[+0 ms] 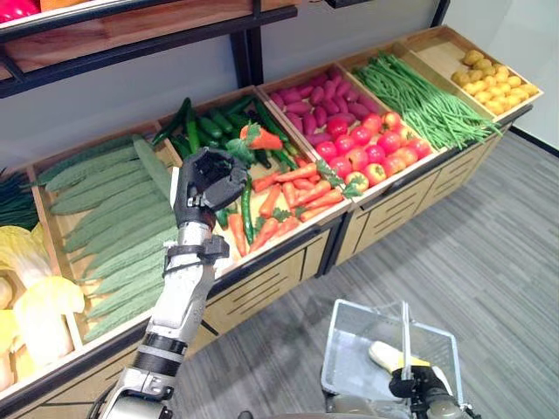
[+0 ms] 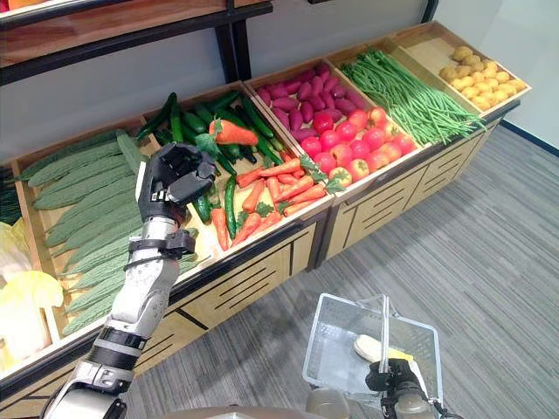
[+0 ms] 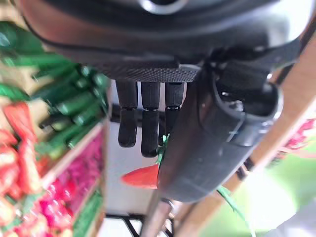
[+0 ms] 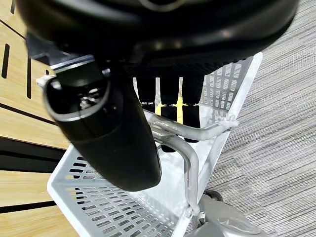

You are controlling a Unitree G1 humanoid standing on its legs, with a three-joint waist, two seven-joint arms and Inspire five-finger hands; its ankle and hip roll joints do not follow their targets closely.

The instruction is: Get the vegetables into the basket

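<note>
My left hand [image 1: 210, 182] is raised over the wooden stand between the ridged cucumbers and the carrot bin. Its fingers are curled on the green top of an orange carrot [image 1: 265, 139], which sticks out to the right above the dark cucumbers. The left wrist view has the carrot [image 3: 140, 177] pinched between fingers [image 3: 149, 133] and thumb. Down at the lower right my right hand [image 1: 410, 384] is shut on the handle [image 4: 187, 133] of a white plastic basket [image 1: 349, 349]. A pale vegetable with a yellow end [image 1: 384, 355] lies inside the basket.
The stand's bins hold cabbage [image 1: 35, 297], long ridged cucumbers [image 1: 113, 218], dark cucumbers [image 1: 210, 122], carrots [image 1: 288, 201], purple sweet potatoes [image 1: 314, 100], tomatoes [image 1: 376, 148], green beans [image 1: 419, 96] and yellow produce [image 1: 493, 78]. A dark shelf [image 1: 131, 44] runs above. Grey carpet [image 1: 489, 262] lies in front.
</note>
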